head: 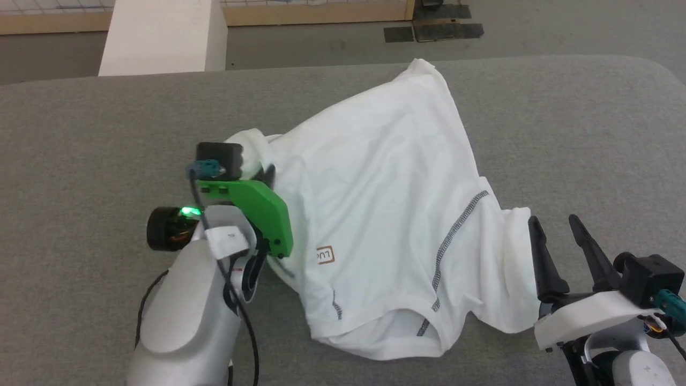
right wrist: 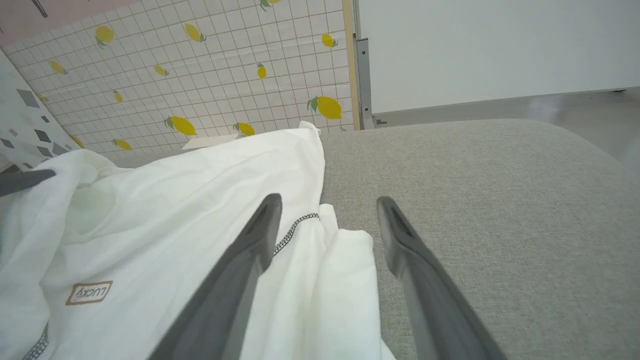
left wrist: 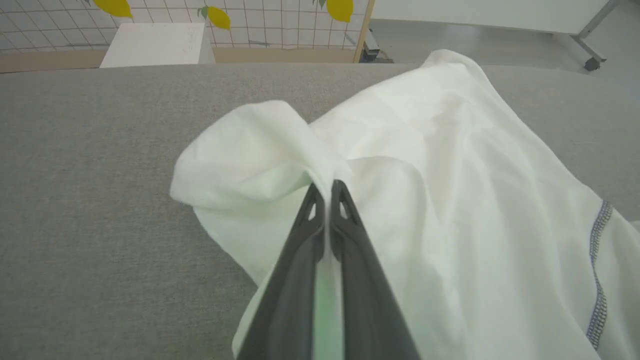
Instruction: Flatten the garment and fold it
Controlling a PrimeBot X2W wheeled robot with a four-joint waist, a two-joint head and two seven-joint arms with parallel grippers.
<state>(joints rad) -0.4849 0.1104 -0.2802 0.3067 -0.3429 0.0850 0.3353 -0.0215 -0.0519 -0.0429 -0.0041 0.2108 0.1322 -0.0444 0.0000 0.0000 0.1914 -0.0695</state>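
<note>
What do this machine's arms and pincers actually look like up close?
Each gripper has two long, dark, tapering fingers. The left gripper sits on a bright green bracket, the right gripper on a white bracket. The left forearm is smooth silver-grey, with a black cable running along it and a small green light at the wrist. Each wrist carries a black block with a teal plug.

shirt (head: 386, 203): on the table (head: 80, 134), in its middle.
left gripper (left wrist: 326, 192): at the left edge of the shirt, a fold between its fingers.
right gripper (head: 554, 222): at the near right edge of the shirt.
box (head: 161, 35): behind the table, far left.
</note>
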